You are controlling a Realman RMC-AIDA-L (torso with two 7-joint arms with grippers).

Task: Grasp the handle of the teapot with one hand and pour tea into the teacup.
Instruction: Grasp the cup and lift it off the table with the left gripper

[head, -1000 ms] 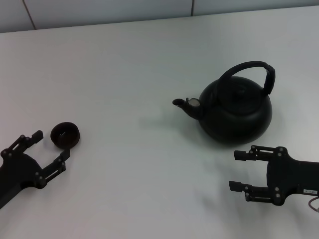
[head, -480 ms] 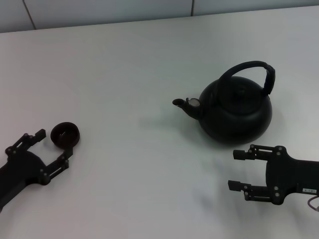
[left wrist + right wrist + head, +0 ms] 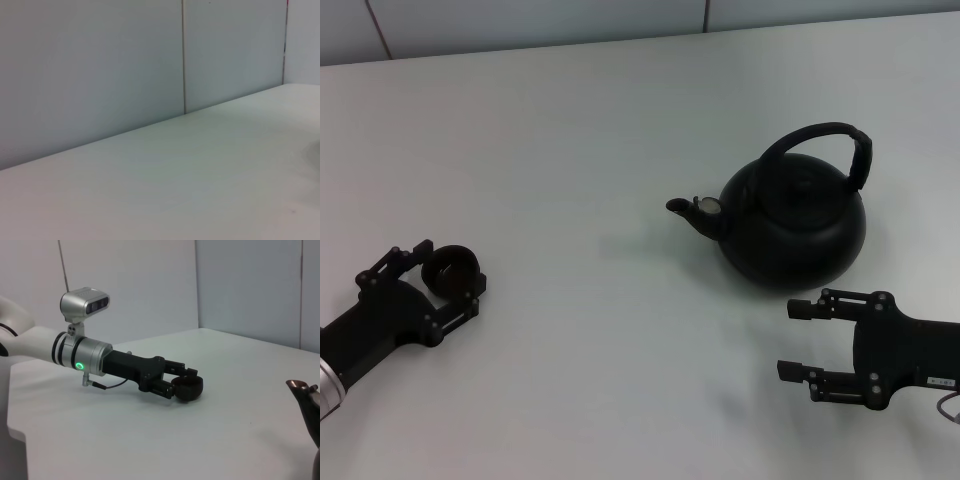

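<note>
The matte-black teapot (image 3: 795,225) stands on the white table (image 3: 600,150) at the right, spout pointing left. Its arched handle (image 3: 817,132) stands upright over the lid. The tiny dark teacup (image 3: 451,270) sits at the left. My left gripper (image 3: 450,266) is open, with one finger on each side of the teacup. The right wrist view also shows the left gripper (image 3: 186,381) around the teacup (image 3: 189,389). My right gripper (image 3: 798,340) is open and empty, just in front of the teapot and apart from it. The spout tip (image 3: 298,385) shows at the edge of the right wrist view.
A grey panelled wall (image 3: 520,20) runs along the table's far edge. A wide stretch of bare table lies between the teacup and the teapot. The left wrist view shows only table (image 3: 200,190) and wall.
My left gripper has moved forward and toward the teacup, so that its open fingers now straddle the cup. The right gripper and the teapot have not moved.
</note>
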